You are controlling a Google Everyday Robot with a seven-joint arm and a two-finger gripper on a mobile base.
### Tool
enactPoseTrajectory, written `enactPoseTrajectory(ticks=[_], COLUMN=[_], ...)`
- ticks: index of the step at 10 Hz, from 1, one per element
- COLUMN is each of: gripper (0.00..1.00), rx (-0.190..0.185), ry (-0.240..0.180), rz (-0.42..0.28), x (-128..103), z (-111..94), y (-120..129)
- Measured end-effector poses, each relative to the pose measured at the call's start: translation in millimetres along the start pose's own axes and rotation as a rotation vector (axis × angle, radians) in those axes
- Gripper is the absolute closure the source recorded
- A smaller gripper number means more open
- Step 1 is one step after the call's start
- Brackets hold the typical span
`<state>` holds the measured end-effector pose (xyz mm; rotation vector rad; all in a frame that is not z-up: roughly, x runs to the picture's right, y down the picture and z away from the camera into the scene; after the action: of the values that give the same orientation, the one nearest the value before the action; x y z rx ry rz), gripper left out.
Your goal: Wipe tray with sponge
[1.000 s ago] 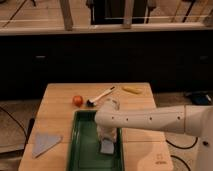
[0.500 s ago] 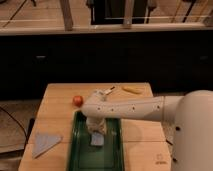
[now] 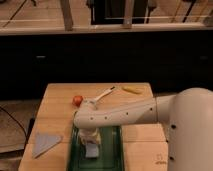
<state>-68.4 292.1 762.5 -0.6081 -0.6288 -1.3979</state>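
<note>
Gripper (image 3: 89, 139) points down into the left half of the tray (image 3: 114, 150), right above the sponge (image 3: 91, 151), and appears to press on it; whether its fingers are apart or clamped on the sponge I cannot tell, since the wrist hides them. Over the last second the white arm (image 3: 125, 114) has swung leftward across the scene: earlier the elbow lay far out to the right with the tool over the tray's middle, and now the forearm stretches across the tray and the shoulder housing fills the near right corner. The sponge has travelled with it, from the middle of the dark green tray toward its left rim and slightly nearer the camera. That reads as a wiping stroke in progress, with the left side now being covered and the right half and far end probably yet to be swept. Off the tray, on the wooden table (image 3: 60, 100), a grey-blue cloth (image 3: 45, 143) lies near the left edge, a small red fruit (image 3: 77, 100) sits just beyond the tray's far left corner, a white-handled brush (image 3: 103, 95) lies beside it, and a yellow item (image 3: 132, 90) rests farther right.
</note>
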Motion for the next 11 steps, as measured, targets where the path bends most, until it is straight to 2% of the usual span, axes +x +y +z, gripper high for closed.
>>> enactPoseTrajectory(ticks=[3, 4, 7, 11], gripper=[1.0, 1.0, 1.0, 1.0], rx=[0.009, 0.013, 0.026, 0.027], ry=[0.004, 0.006, 0.011, 0.01], rz=[0.058, 0.071, 0.118, 0.12], x=[17, 22, 36, 35], z=[-2, -3, -4, -3], y=[49, 55, 56, 55])
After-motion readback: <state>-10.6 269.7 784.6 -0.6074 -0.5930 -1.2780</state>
